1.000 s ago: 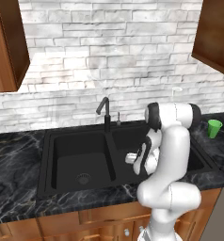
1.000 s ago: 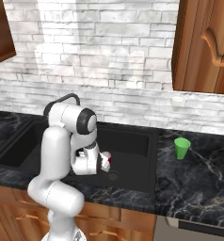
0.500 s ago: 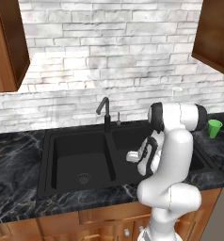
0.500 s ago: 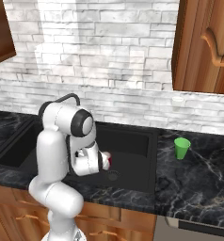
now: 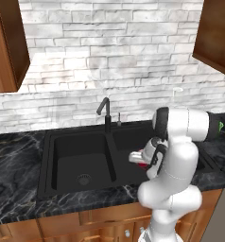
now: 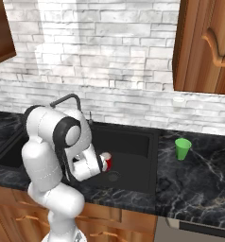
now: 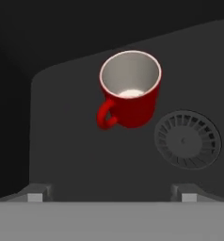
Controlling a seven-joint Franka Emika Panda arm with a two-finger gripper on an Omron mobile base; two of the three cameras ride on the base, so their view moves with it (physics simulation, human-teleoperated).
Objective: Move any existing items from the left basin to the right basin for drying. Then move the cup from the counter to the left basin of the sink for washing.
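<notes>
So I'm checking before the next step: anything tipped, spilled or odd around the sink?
Nothing stands out. The red cup stands upright on the right basin floor beside the drain, free of the open end effector. The green cup stands upright on the counter.

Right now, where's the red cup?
Red cup stands upright on the right basin floor, beside the drain, below the open gripper.

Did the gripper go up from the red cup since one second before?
No. In the left base view the gripper now sits about as high against the right basin rim as before. Its fingers stand open, and the red cup rests upright beside the drain.
</notes>
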